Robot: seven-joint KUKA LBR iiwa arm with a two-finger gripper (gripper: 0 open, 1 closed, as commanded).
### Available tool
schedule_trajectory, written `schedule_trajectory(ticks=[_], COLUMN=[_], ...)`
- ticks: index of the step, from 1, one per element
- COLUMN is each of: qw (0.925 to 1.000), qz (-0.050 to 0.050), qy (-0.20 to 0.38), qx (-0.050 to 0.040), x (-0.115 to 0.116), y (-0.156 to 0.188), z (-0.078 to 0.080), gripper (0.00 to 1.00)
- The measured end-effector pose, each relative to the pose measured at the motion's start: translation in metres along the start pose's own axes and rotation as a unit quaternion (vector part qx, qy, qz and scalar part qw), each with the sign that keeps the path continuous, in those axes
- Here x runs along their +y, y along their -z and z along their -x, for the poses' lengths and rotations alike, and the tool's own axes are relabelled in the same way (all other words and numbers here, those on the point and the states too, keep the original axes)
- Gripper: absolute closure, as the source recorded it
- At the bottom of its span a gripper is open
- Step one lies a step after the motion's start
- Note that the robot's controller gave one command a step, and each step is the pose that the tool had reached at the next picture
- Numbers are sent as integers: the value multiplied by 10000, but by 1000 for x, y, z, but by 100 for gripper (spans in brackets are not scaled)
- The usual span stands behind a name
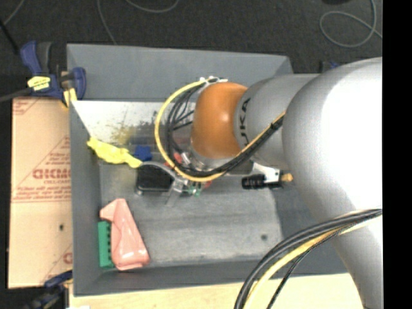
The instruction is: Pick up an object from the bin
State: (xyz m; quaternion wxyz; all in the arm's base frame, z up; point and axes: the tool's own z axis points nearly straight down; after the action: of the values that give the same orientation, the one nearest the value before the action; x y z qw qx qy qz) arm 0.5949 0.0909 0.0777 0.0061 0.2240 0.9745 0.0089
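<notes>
a: where is the gripper (pixel 182 187) standing now?

b: it is hanging low in the middle of the bin (pixel 212 232), under the orange cover (pixel 215 121) of the wrist. its tip is sitting just at the right side of a small black blocky thing (pixel 152 179), maybe touching it. whether it is open or closed, i cannot tell, because the cover is hiding it. i am seeing nothing held.

a: so the black thing is the one to take?

b: i am judging so, as it is lying nearest, a little left of the centre. a yellow crumpled thing (pixel 113 152) and a small blue piece (pixel 142 152) are lying just beyond it, on the far left. a black pen-like thing (pixel 261 182) is lying to the right. a pink soft thing (pixel 127 235) and a green comb-like piece (pixel 104 244) are resting well apart, in the near left corner.

a: how to do this step well?

b: i am thinking the gripper should be centring over the black thing, going straight down, and closing across its narrow side, while keeping away from the blue piece.
</notes>
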Motion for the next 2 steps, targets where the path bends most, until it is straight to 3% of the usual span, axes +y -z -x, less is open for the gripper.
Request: schedule_trajectory(ticks=[2], qw=[10000], qz=[-8], qy=[-3], qx=[-25], x=[-2], y=[19], z=[1], gripper=[100])
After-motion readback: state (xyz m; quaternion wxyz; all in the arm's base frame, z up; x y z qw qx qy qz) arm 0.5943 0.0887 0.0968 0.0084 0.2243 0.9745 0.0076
